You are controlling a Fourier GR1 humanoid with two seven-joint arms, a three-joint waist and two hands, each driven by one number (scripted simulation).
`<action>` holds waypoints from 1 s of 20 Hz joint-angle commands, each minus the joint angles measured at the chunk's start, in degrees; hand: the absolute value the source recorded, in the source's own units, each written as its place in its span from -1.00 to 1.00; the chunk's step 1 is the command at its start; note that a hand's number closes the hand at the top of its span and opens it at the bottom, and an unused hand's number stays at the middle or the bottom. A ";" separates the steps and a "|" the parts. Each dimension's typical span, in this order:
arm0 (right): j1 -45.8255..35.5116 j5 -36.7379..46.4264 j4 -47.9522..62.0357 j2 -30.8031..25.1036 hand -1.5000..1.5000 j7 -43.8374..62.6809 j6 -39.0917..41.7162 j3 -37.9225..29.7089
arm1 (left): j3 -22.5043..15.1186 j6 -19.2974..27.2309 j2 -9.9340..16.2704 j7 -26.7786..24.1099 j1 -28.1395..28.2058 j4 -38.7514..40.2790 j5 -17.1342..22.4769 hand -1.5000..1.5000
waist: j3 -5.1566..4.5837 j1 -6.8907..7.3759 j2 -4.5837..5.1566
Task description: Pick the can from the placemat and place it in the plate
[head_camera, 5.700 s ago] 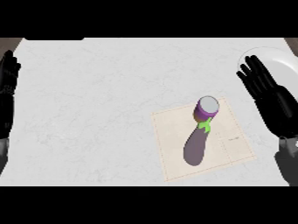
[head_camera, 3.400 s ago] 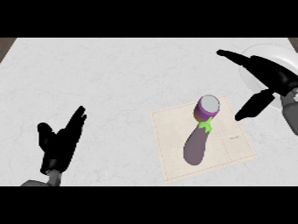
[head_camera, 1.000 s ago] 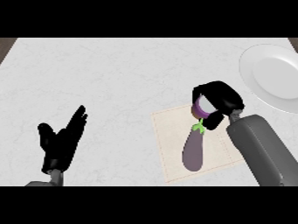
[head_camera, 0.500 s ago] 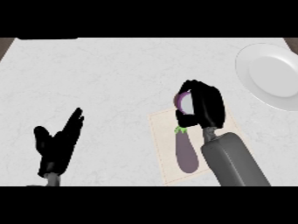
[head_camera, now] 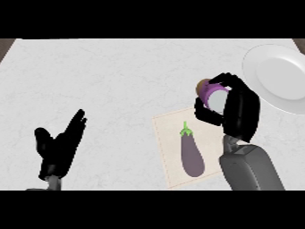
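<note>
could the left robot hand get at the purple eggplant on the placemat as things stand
Probably yes. The left robot hand is open and holds nothing, and only bare counter lies between it and the purple eggplant on the beige placemat. The right robot hand, curled round the purple can, is beyond it.

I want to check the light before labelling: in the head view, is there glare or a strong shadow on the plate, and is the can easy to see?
Head view: the plate is evenly lit, with only soft grey shading along its rim and no hard glare; the can is only partly hidden by the right hand curled round it, and easy to see.
</note>
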 commanded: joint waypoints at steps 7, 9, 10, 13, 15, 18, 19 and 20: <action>-0.11 -18.00 3.91 -7.24 1.00 -12.58 -10.24 -16.27 | 1.04 -0.61 -0.60 0.96 -0.29 1.61 0.08 0.00 | -0.15 0.72 0.46; -0.43 -21.18 6.95 -9.42 1.00 -17.03 -11.78 -18.81 | 0.18 -1.18 -1.60 -2.16 -1.28 5.33 -1.31 0.00 | -0.17 0.60 0.50; -1.20 -24.58 13.72 -12.57 1.00 -22.73 -13.36 -21.90 | -0.53 -0.96 -1.61 0.00 -0.24 2.49 -0.83 0.00 | -0.06 1.26 0.78; -6.49 -22.01 22.86 -11.84 1.00 -23.93 -20.42 -25.38 | -0.09 -0.66 -1.60 0.92 -0.71 0.98 -0.67 0.00 | -0.08 1.83 0.82; -10.95 -26.97 28.82 -17.26 1.00 -27.66 -17.42 -28.94 | -0.51 0.38 -2.43 2.92 -5.43 3.52 -1.84 0.00 | -0.06 1.58 0.98; -12.09 -32.55 37.12 -20.44 1.00 -36.62 -17.85 -32.63 | -0.49 -0.96 -1.80 0.45 -1.17 2.43 -1.69 0.00 | -0.05 1.85 0.92; -16.50 -33.28 41.28 -21.49 1.00 -37.58 -17.76 -33.69 | 0.19 -2.59 -1.07 0.37 -1.44 2.69 -0.50 0.00 | -0.05 2.27 1.02; -15.62 -35.85 42.54 -23.30 1.00 -40.37 -16.19 -35.42 | -1.56 0.24 -3.38 0.54 -1.33 1.98 -2.52 0.00 | -0.04 1.97 0.94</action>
